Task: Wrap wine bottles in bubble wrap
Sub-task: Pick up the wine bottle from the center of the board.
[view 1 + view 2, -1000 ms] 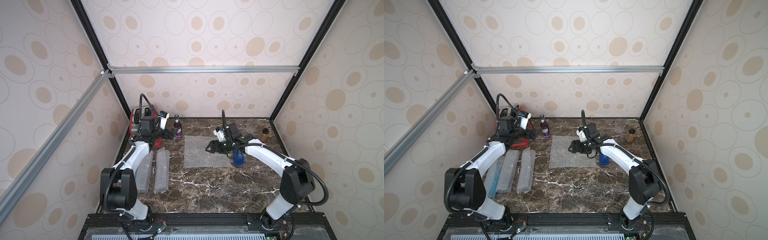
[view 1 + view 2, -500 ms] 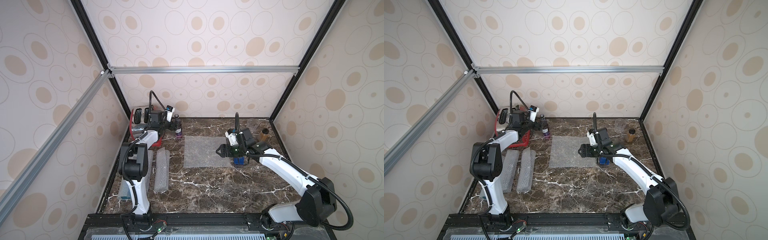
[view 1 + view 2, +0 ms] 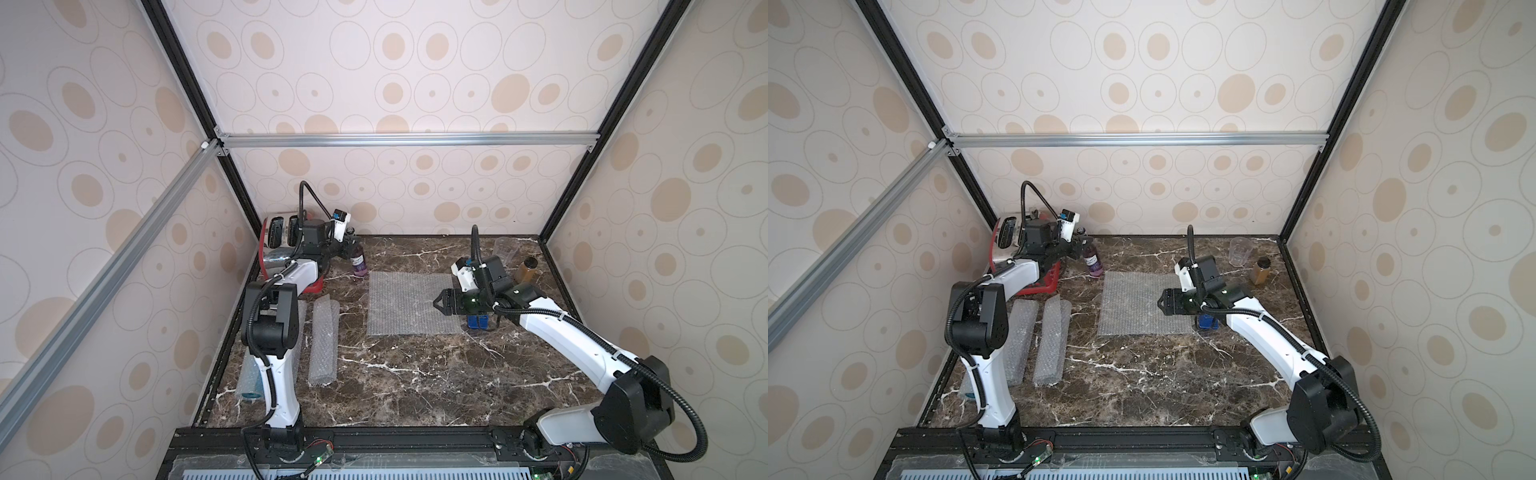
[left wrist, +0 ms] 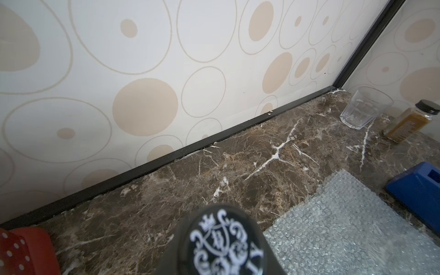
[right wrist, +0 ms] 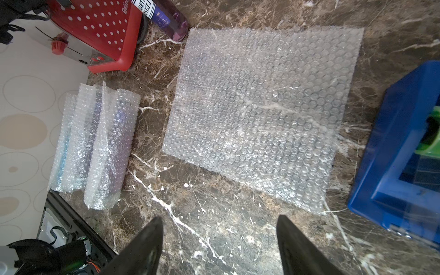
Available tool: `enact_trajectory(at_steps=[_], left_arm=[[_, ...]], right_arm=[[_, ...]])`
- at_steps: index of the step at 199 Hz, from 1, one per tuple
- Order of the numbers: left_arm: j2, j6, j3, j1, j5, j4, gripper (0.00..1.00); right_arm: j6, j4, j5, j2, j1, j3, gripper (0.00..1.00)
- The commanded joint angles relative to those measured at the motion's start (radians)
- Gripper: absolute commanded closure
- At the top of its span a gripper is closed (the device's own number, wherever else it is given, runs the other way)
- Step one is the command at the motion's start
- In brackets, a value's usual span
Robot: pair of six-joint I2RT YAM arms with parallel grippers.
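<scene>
Beside the red toaster (image 3: 277,243) at back left stands a slim, dark-capped purple wine bottle (image 3: 359,265); left gripper (image 3: 349,244) surrounds its neck, grip unclear; right gripper (image 3: 438,302) gapes empty over flat bubble wrap (image 3: 405,305).

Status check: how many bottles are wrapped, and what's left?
Done: three wrapped rolls lie side by side. In hand: the left end effector is at the cap of the last purple bottle; grip unclear. Left: lay it on the flat bubble wrap sheet and roll it. The right end effector is open, empty.
</scene>
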Motion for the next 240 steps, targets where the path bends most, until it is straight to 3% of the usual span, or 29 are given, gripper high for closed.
enact_trajectory(at_steps=[1, 35, 87, 121, 157, 205, 240], left_arm=[[-0.182, -0.042, 0.021, -0.01, 0.071, 0.004, 1.0], [-0.367, -0.062, -0.034, -0.039, 0.089, -0.18, 1.0], [-0.575, -0.283, -0.149, -0.046, 0.159, -0.361, 1.0], [-0.674, -0.446, -0.333, -0.049, 0.263, -0.216, 1.0], [-0.729, -0.474, -0.442, -0.059, 0.281, -0.123, 1.0], [-0.732, -0.513, -0.476, -0.071, 0.284, -0.065, 1.0], [-0.735, -0.539, -0.474, -0.076, 0.29, -0.066, 1.0]], right_arm=[[-0.012, 0.034, -0.019, -0.014, 0.007, -0.009, 0.24], [-0.045, 0.112, 0.023, 0.004, 0.072, 0.002, 0.2], [-0.161, 0.219, 0.077, 0.08, 0.216, 0.062, 0.14], [-0.198, 0.313, 0.044, 0.136, 0.277, 0.07, 0.14], [-0.214, 0.361, 0.017, 0.206, 0.325, 0.106, 0.13], [-0.183, 0.424, -0.067, 0.321, 0.344, 0.181, 0.16], [-0.179, 0.434, -0.094, 0.384, 0.345, 0.222, 0.25]])
